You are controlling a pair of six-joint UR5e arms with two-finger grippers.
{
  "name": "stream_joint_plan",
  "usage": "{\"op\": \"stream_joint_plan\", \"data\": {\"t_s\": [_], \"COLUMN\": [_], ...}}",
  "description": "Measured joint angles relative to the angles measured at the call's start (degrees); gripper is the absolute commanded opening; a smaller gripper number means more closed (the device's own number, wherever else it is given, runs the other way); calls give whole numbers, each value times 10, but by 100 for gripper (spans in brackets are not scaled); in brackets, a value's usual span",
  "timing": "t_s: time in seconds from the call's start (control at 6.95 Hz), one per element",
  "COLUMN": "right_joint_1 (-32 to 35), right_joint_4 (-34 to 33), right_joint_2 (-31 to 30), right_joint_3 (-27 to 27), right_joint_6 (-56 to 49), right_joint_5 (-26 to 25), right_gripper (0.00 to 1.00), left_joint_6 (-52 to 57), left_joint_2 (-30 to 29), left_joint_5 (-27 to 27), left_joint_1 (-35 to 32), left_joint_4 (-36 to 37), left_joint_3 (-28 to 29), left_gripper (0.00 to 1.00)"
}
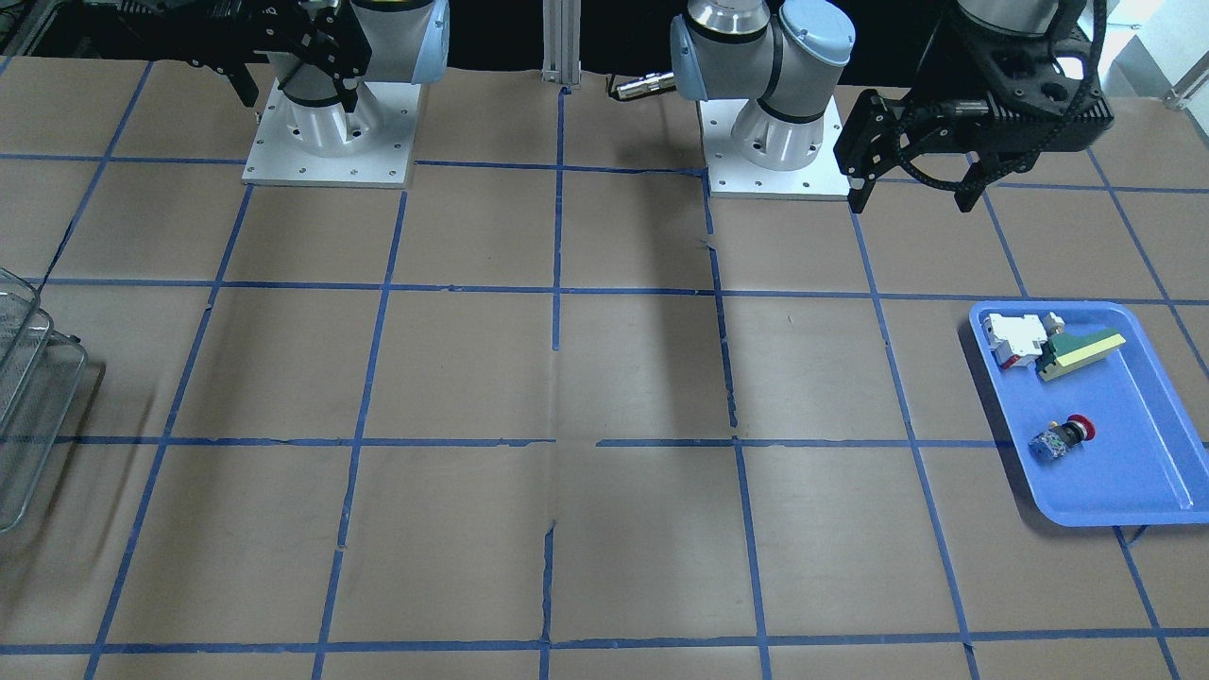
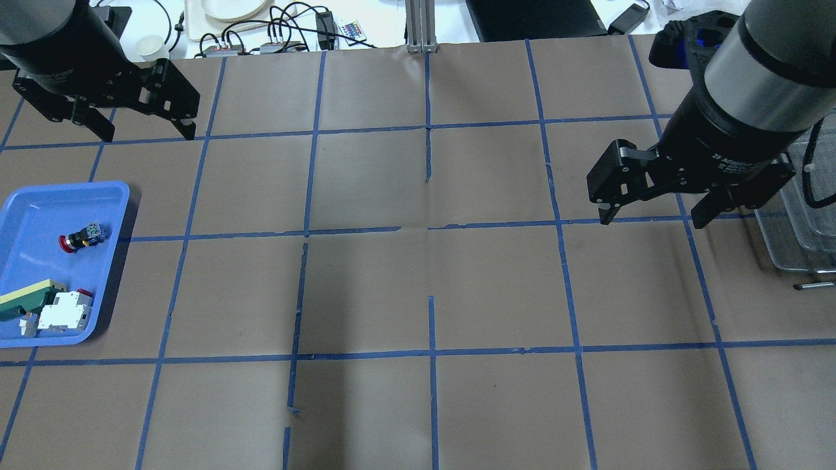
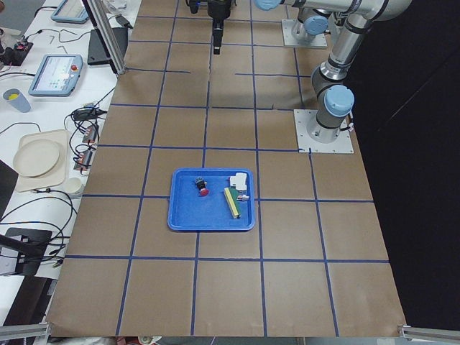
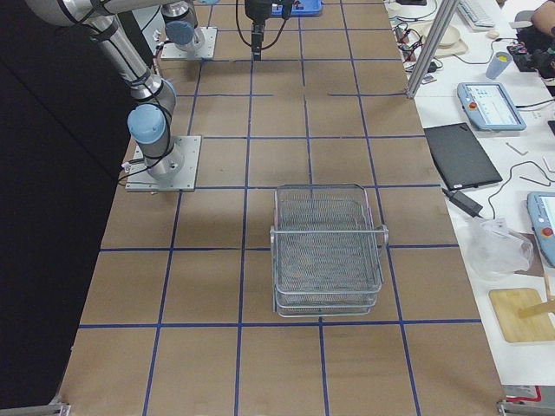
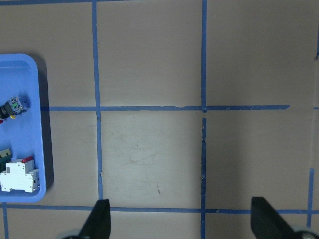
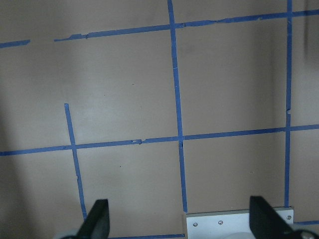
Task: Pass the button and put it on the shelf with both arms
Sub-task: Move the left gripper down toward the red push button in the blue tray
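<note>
The button [image 1: 1065, 438], with its red head, lies on its side in the blue tray [image 1: 1133, 463] at the table's left end; it also shows in the overhead view [image 2: 81, 236] and at the left edge of the left wrist view [image 5: 12, 107]. My left gripper [image 2: 149, 134] hangs open and empty above the table, beyond the tray and apart from the button. My right gripper [image 2: 653, 220] hangs open and empty near the wire-mesh shelf [image 2: 803, 215], which stands at the table's right end [image 4: 328, 247]. The shelf's levels hold nothing that I can see.
A white-and-red block [image 2: 64, 312] and a green-and-yellow wedge [image 2: 26, 299] lie in the same tray, nearer the robot than the button. The arm bases [image 1: 329, 132] [image 1: 779, 132] stand on the robot's side. The brown table carries a blue tape grid.
</note>
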Motion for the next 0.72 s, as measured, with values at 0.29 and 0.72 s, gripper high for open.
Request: {"op": "stream_joint_plan", "data": {"t_s": [0.29, 0.72], "right_joint_1": [0, 0], "right_joint_4": [0, -1], "right_joint_2": [1, 1], "right_joint_3": [0, 0], "right_joint_6": [1, 0], "right_joint_5": [1, 0], "right_gripper": [100, 100], "left_joint_6": [-10, -3], "left_joint_2": [0, -18], "left_joint_5": [-3, -6], "left_joint_1": [-1, 1], "left_joint_4": [-3, -4], "left_joint_3": [-4, -14], "left_gripper": [100, 100]}}
